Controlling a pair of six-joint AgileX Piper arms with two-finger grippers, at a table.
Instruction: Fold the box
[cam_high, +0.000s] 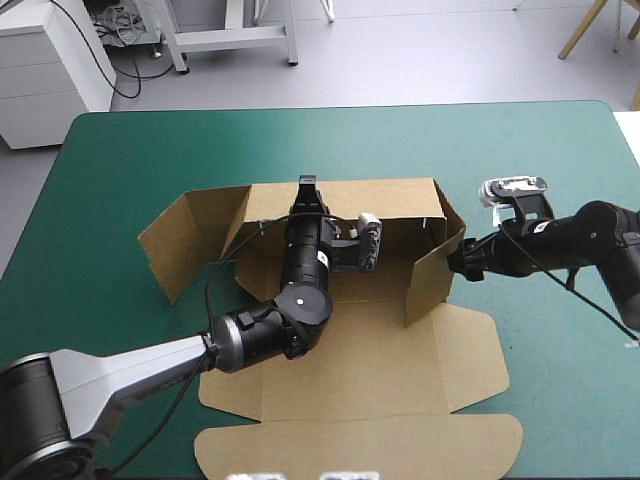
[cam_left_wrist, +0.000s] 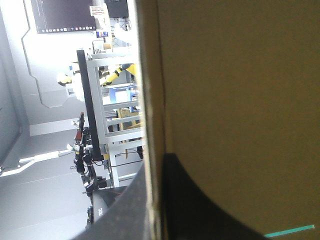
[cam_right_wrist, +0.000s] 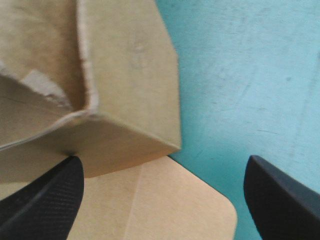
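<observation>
We pinch the far wall of the box (cam_high: 370, 300) at its top edge in the left gripper (cam_high: 306, 186). It is best held upright while our right gripper (cam_high: 458, 262), fingers spread, presses the right wall squarely inward. The box sits mid-way across the table (cam_high: 150, 150), that wall's corner just ahead of the right gripper.

Lab or workshop — white drawer cabinet (cam_high: 45, 75), loose floor cables (cam_high: 122, 30), metal bench frame (cam_high: 230, 38).
</observation>
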